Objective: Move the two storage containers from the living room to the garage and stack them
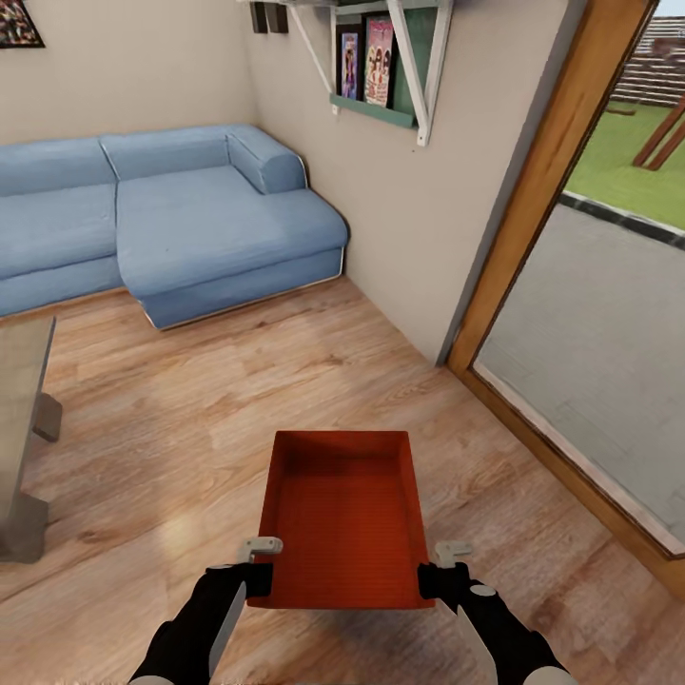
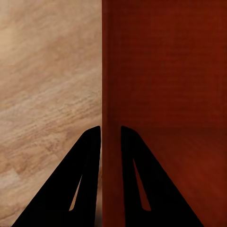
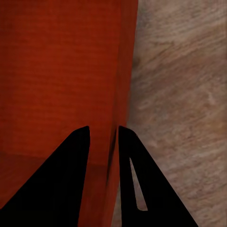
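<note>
A red-orange storage container (image 1: pixel 342 518) hangs in front of me above the living room's wood-plank floor, held by both arms. My left gripper (image 1: pixel 259 576) is shut on its left wall, one finger inside and one outside (image 2: pixel 111 137). My right gripper (image 1: pixel 430 577) is shut on its right wall in the same way (image 3: pixel 103 135). The bin (image 2: pixel 165 94) is open-topped and has nothing in it; its ribbed bottom (image 3: pixel 56 85) shows between the walls.
A blue corner sofa (image 1: pixel 181 219) stands at the back left. A grey table (image 1: pixel 19 428) is at the left edge. A wood-framed glass door (image 1: pixel 590 314) fills the right, with a wall shelf (image 1: pixel 381 76) on the beige wall beside it.
</note>
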Controlling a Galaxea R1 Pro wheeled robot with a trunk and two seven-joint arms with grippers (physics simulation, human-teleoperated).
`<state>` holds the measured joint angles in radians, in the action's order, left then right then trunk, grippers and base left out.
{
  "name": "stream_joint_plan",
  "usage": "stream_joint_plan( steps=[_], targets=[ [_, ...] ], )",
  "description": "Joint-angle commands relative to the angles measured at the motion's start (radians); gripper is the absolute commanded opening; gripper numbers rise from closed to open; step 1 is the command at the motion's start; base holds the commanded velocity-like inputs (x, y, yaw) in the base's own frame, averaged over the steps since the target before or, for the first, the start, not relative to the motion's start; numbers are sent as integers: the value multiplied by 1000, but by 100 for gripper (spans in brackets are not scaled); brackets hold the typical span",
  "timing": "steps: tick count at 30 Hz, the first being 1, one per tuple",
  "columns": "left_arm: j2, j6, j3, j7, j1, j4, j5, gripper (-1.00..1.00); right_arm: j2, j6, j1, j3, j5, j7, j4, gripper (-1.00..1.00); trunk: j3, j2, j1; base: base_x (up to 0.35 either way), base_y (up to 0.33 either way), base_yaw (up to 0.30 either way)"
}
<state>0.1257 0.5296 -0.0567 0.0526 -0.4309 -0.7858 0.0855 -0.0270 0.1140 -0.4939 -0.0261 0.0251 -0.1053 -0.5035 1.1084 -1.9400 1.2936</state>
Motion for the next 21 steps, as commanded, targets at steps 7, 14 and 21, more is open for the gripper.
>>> stream_joint_plan(
  steps=[7,14,21],
  targets=[
    [0,7,-3,4,0,-1,33,-100,1,6,0,2,12,4,-3,-100,-22,49,-27,0,0,278],
    [0,6,-3,4,0,-1,33,-100,1,6,0,2,12,4,-3,-100,-47,98,-54,0,0,296],
    [0,7,-3,5,0,-1,33,-100,1,6,0,2,12,4,-3,-100,-72,147,-81,0,0,297]
  ],
)
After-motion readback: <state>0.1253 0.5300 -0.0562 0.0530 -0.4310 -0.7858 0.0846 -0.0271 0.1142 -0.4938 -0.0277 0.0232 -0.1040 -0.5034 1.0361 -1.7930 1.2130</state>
